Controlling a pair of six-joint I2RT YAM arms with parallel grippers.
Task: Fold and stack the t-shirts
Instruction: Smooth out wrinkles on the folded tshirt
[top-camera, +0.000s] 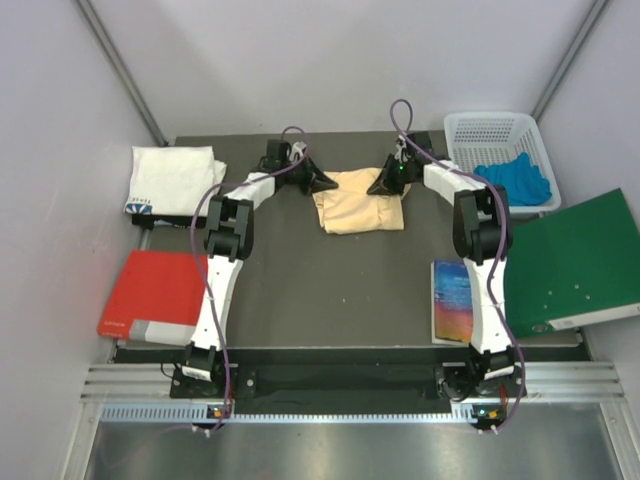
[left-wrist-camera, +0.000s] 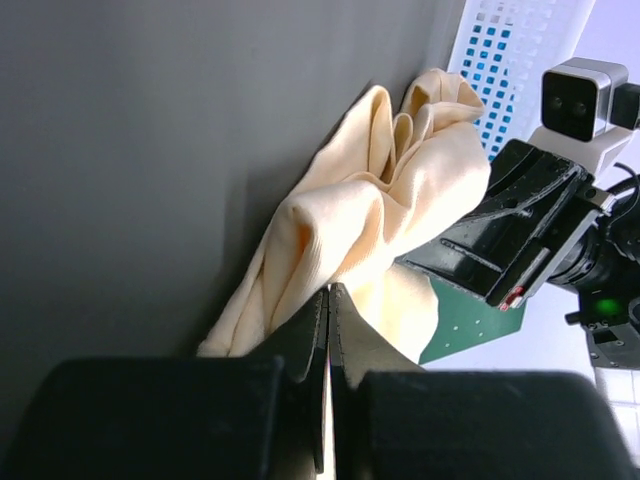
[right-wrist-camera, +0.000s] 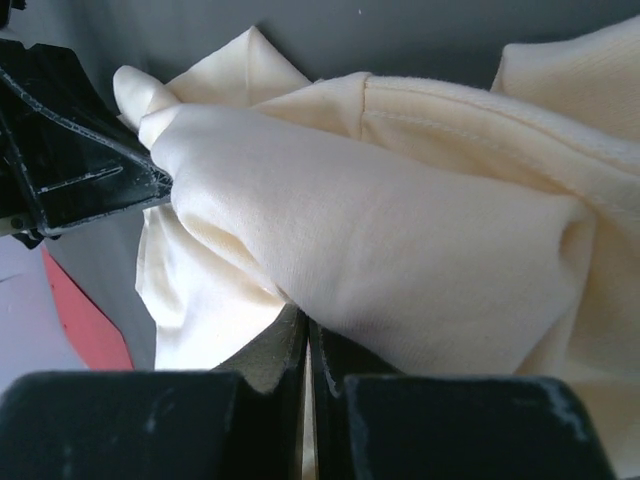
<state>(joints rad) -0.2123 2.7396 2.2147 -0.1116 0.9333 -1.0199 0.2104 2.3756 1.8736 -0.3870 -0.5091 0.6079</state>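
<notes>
The peach-yellow t-shirt (top-camera: 360, 212) is soft, light cloth. I judge that it will sag and crease wherever it is not supported, and that it will not keep a fold until it is laid flat. It is not fragile and does not look slippery, so a thin pinch should be enough to carry it. The best places to take hold are, I think, two points on one edge or seam, well apart, so that the cloth hangs straight between them. A grip in the middle of a bunch only makes more wrinkles.

The left gripper (left-wrist-camera: 328, 300) has its fingers pressed together, with the shirt's edge pinched at the tips. The right gripper (right-wrist-camera: 305, 325) is also pressed together. The cloth drapes over its tips, and it seems to pinch a fold of the same shirt.

The shirt lies near the middle of the far edge of the table (top-camera: 330, 290), between both grippers. It is plain, pale and crumpled, with deep folds and one stitched hem showing, and it is not yet a neat rectangle. The white t-shirt (top-camera: 172, 178) lies folded flat at the far left corner, well apart, with a small dark-blue print at its near edge.
</notes>
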